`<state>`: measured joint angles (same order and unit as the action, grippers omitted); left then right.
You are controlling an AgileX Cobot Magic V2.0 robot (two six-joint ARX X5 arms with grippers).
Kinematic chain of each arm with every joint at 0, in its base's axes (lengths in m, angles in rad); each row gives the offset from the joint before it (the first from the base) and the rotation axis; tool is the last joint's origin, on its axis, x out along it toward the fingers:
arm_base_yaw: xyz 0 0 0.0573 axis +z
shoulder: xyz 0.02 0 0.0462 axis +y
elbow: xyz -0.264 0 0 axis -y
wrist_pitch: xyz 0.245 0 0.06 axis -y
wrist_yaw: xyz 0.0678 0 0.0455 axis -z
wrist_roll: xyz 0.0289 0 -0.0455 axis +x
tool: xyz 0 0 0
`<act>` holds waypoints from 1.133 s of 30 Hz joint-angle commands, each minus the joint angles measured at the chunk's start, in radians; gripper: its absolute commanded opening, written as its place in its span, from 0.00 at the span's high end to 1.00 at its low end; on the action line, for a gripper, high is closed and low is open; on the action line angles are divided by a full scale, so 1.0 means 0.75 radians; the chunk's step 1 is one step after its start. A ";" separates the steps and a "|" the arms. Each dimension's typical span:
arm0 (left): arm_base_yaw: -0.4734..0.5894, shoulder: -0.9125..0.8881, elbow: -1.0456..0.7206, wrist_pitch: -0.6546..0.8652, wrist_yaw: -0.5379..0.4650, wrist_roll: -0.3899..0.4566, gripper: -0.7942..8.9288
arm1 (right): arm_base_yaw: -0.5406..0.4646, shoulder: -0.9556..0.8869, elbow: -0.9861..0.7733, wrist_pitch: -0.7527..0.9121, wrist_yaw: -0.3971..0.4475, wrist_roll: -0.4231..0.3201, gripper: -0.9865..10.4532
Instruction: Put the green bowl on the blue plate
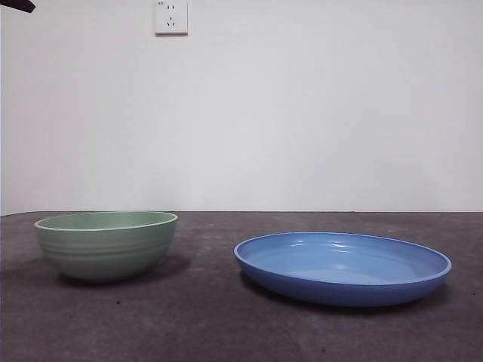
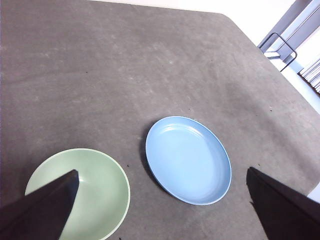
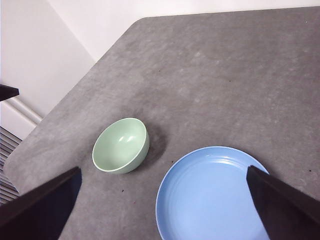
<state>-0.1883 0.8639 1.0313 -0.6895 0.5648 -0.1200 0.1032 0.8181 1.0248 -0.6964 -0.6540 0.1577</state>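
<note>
The green bowl (image 1: 106,245) stands upright on the dark grey table (image 1: 219,324), to the left in the front view. The blue plate (image 1: 343,268) lies flat to its right, a short gap apart, with nothing on it. My left gripper (image 2: 161,171) is open and empty, high above the table, with the bowl (image 2: 85,192) and the plate (image 2: 187,160) both below it. My right gripper (image 3: 163,170) is also open and empty, high above the bowl (image 3: 121,146) and the plate (image 3: 212,195). In the front view only a black arm tip (image 1: 15,5) shows, at the top left corner.
A white wall with a socket (image 1: 171,16) stands behind the table. The table's rounded corner and edge (image 3: 70,107) lie not far beyond the bowl. A metal frame (image 2: 277,47) stands off the table's far corner. A black tip (image 3: 7,91) shows at the right wrist picture's edge.
</note>
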 commanded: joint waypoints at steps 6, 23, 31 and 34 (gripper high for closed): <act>-0.002 0.102 0.032 -0.018 -0.031 0.034 0.24 | 0.003 0.006 0.027 0.002 -0.002 -0.011 0.38; -0.002 0.665 0.032 -0.048 -0.401 0.036 0.24 | 0.003 0.006 0.027 -0.011 -0.001 -0.011 0.38; -0.003 0.920 0.032 0.034 -0.466 0.037 0.25 | 0.003 0.006 0.027 -0.021 -0.001 -0.011 0.38; -0.003 0.968 0.032 0.071 -0.466 0.039 0.29 | 0.003 0.006 0.027 -0.021 -0.001 -0.011 0.38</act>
<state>-0.1875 1.5715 1.0317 -0.6476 0.2150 -0.1074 0.1032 0.8181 1.0248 -0.7177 -0.6540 0.1574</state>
